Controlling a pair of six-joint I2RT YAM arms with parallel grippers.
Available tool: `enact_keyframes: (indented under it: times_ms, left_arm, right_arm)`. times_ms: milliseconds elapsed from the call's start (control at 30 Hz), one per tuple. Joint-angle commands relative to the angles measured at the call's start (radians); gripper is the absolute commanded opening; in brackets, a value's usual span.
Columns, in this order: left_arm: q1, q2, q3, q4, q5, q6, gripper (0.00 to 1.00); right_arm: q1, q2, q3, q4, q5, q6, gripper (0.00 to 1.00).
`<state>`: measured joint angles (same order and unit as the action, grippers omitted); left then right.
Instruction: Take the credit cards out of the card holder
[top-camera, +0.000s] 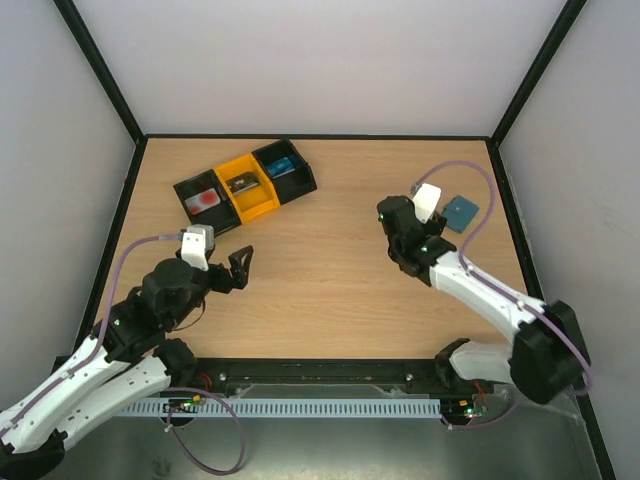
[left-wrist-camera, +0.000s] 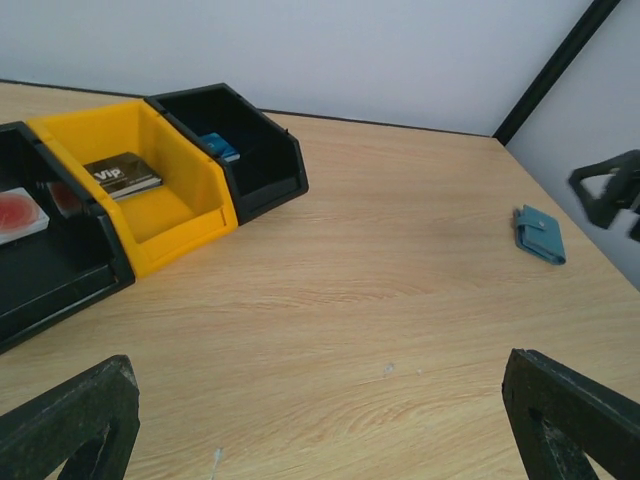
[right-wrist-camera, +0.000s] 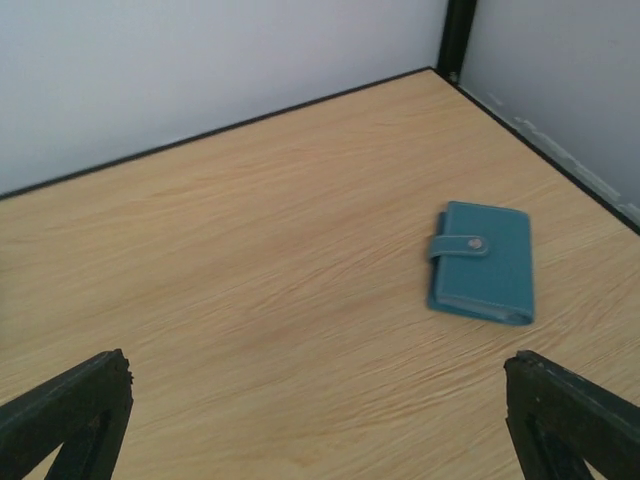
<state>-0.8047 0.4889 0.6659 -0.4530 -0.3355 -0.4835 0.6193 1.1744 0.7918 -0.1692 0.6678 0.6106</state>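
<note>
The card holder (top-camera: 462, 212) is a flat teal-blue wallet, folded shut with a snap strap, lying near the table's far right edge. It also shows in the right wrist view (right-wrist-camera: 482, 262) and the left wrist view (left-wrist-camera: 540, 234). The credit cards are hidden inside it; only a thin pale edge shows at its side. My right gripper (top-camera: 393, 209) is open and empty, just left of the holder and apart from it; in its wrist view (right-wrist-camera: 320, 425) the holder lies ahead to the right. My left gripper (top-camera: 238, 268) is open and empty over bare table at the near left (left-wrist-camera: 320, 425).
A three-compartment tray (top-camera: 245, 183) stands at the far left. Its left black bin holds a white card with a red spot (left-wrist-camera: 15, 213), its yellow bin (left-wrist-camera: 150, 180) a dark "Vip" card (left-wrist-camera: 120, 174), its right black bin a blue item (left-wrist-camera: 220, 146). Black-framed walls enclose the table.
</note>
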Motion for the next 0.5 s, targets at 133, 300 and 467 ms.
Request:
enact_keyframes:
  times_ms: [133, 300, 467]
  left_arm:
    - [-0.005, 0.005, 0.006, -0.013, -0.008, 0.056, 1.0]
    - [-0.006, 0.007, -0.001, -0.013, -0.01, 0.057, 1.0]
    - [-0.004, -0.006, -0.004, -0.016, -0.026, 0.052, 1.0]
  right_arm:
    - [-0.195, 0.299, 0.131, 0.008, -0.042, -0.111, 0.75]
    - [-0.302, 0.439, 0.164, 0.007, -0.045, -0.139, 0.58]
    - [-0.43, 0.545, 0.204, 0.03, -0.153, -0.179, 0.57]
